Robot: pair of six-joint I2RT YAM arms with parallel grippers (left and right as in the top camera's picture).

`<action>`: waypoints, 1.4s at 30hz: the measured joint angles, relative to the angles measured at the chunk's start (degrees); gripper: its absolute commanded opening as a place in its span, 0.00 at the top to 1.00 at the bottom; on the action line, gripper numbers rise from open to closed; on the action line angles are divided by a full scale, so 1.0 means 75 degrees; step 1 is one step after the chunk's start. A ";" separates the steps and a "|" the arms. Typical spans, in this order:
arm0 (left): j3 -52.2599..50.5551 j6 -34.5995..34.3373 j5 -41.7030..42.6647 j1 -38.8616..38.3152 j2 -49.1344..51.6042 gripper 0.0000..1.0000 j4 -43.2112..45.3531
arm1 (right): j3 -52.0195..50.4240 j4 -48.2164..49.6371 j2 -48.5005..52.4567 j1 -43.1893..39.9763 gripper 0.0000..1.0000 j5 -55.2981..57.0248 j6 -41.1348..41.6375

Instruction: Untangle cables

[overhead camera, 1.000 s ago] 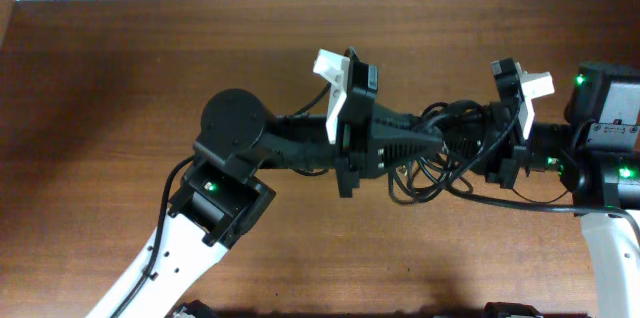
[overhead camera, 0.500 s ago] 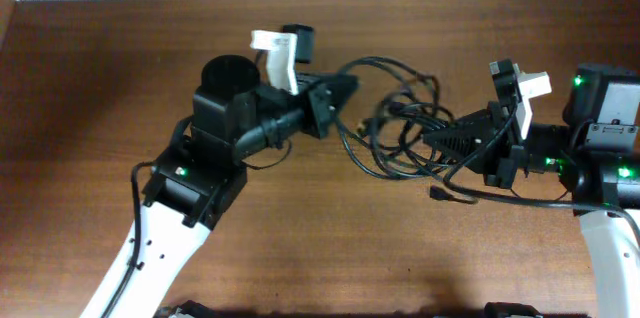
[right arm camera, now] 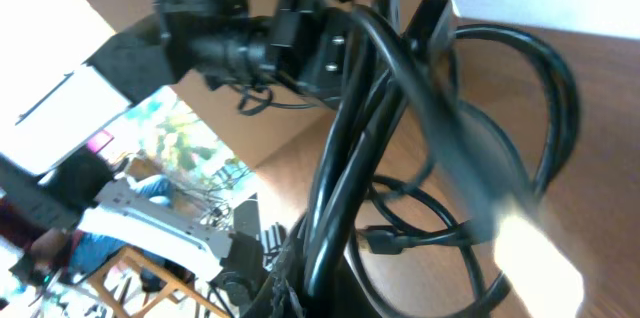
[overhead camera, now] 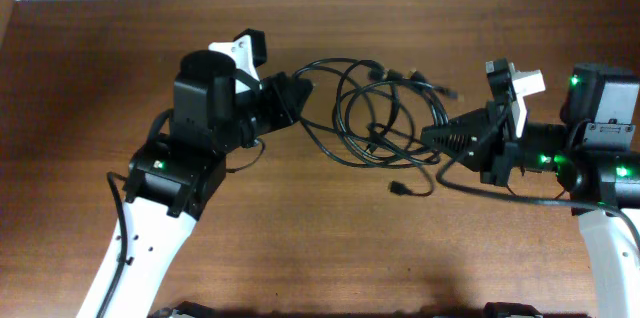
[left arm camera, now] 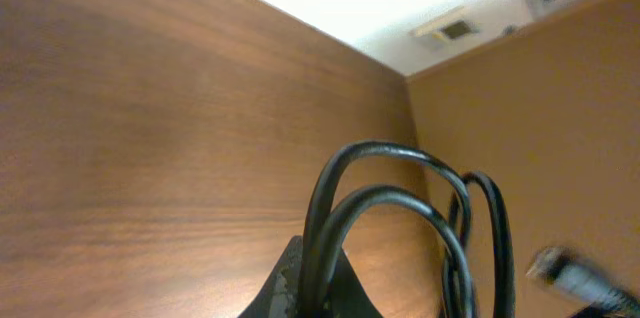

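Observation:
The cables (overhead camera: 375, 108) are a tangle of thin black loops stretched above the wooden table between my two grippers. My left gripper (overhead camera: 297, 91) is shut on the tangle's left end; its wrist view shows two strands (left arm camera: 345, 218) rising from the jaws. My right gripper (overhead camera: 432, 139) is shut on the right end, with cords (right arm camera: 350, 168) running up from its jaws. One small plug (overhead camera: 398, 189) hangs low under the tangle, and other plug ends (overhead camera: 440, 85) stick out at the top right.
The wooden table (overhead camera: 90, 78) spans the view, with a pale wall strip along its far edge. The left arm's body (overhead camera: 200, 118) and the right arm's body (overhead camera: 590, 158) flank the tangle.
The left gripper has pulled away leftward and down with its end of the cables, opening the bunched tangle into wider loops. The right gripper has stayed roughly in place, holding on.

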 measured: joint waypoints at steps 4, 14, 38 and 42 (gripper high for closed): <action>-0.0003 0.0087 0.0125 0.0137 -0.0003 1.00 0.0047 | 0.0000 -0.0003 0.0000 -0.0271 0.52 0.0892 0.0968; -0.0009 0.1113 0.2384 0.0356 -0.0009 1.00 0.2736 | 0.0000 -0.0201 0.0000 -0.1055 0.20 0.1425 0.1824; -0.0009 0.0927 0.5671 -0.0889 -0.0023 1.00 0.6799 | 0.0000 -0.0207 0.0000 -0.1026 0.19 0.1454 0.1766; -0.0009 0.0927 0.5630 -0.1070 -0.0023 1.00 0.6863 | 0.0000 -0.0204 0.0000 -0.0711 0.56 0.1454 0.1673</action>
